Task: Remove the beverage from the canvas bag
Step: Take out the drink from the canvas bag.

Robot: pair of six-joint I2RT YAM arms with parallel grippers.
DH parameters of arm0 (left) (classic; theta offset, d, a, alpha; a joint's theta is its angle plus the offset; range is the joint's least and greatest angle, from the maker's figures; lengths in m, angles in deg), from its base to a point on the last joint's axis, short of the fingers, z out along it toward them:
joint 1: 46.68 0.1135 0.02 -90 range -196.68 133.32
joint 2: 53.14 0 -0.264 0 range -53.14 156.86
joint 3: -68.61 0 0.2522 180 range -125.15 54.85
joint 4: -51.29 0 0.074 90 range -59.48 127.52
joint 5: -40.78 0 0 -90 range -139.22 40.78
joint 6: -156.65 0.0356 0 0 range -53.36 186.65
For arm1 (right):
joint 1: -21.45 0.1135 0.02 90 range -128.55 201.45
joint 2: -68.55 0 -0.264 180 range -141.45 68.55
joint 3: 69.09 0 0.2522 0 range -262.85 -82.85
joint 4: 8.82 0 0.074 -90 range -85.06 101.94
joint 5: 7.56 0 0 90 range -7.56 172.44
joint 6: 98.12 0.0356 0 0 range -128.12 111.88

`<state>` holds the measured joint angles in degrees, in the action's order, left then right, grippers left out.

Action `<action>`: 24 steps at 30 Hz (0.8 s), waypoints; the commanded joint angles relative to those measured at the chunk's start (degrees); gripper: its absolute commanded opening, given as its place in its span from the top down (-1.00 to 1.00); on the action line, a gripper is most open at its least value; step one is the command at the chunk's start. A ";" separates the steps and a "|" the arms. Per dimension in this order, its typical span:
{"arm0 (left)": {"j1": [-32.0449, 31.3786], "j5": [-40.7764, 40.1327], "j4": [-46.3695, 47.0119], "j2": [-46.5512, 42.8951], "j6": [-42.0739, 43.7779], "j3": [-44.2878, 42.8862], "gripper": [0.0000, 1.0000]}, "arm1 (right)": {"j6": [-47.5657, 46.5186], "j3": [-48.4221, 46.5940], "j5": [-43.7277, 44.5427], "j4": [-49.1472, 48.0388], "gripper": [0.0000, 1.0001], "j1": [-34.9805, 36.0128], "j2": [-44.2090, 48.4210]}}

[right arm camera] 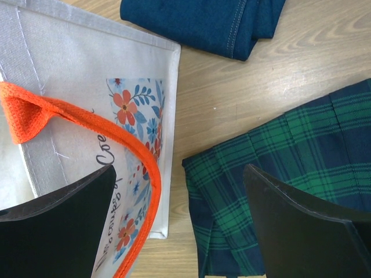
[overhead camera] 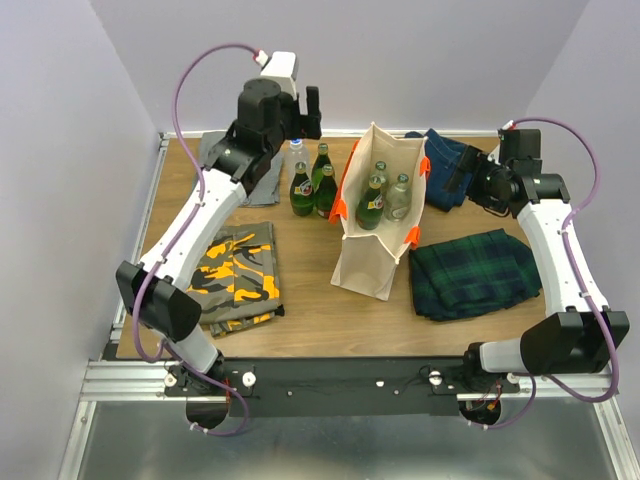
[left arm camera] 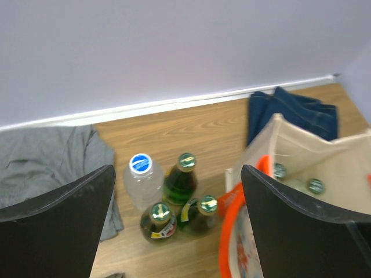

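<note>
The canvas bag (overhead camera: 372, 225) stands open mid-table, cream with orange handles, with three bottles (overhead camera: 385, 192) upright inside. Beside its left wall stand a clear blue-capped bottle (overhead camera: 297, 156) and three green bottles (overhead camera: 316, 185). My left gripper (overhead camera: 312, 112) hangs open high above that group, holding nothing. In the left wrist view, the left gripper (left arm camera: 177, 171) frames the clear bottle (left arm camera: 141, 174) and the green bottles (left arm camera: 182, 179), with the bag (left arm camera: 324, 153) at right. My right gripper (overhead camera: 457, 178) is open by the bag's right side. In the right wrist view, the right gripper (right arm camera: 179, 168) is empty above the bag's edge (right arm camera: 87, 69).
A camouflage garment (overhead camera: 238, 275) lies front left and grey cloth (overhead camera: 225, 160) back left. Folded blue jeans (overhead camera: 445, 160) lie behind the bag on the right. A green plaid cloth (overhead camera: 475, 272) lies right of the bag, under the right gripper. Walls close in on three sides.
</note>
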<state>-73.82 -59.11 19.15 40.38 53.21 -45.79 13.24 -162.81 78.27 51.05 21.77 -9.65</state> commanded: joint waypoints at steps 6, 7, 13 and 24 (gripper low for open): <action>-3.97 20.16 -20.47 5.18 7.01 -20.73 -0.98 | 0.34 0.06 -2.34 -0.58 -1.00 -0.05 1.55; -4.85 20.87 -20.74 5.36 7.28 -21.52 -0.98 | 0.43 0.51 -3.04 -1.01 -1.00 -0.05 1.81; -7.40 24.91 -22.58 7.55 8.33 -24.33 -0.97 | 0.34 1.12 -2.70 -2.51 -1.00 -0.05 4.54; -11.27 26.15 -30.41 15.29 11.41 -34.18 -0.97 | 0.17 2.88 1.17 -0.14 -1.00 -0.05 3.13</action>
<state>-84.07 -35.61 -7.60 54.63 63.05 -77.98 13.44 -162.05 77.29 49.72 21.77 -5.82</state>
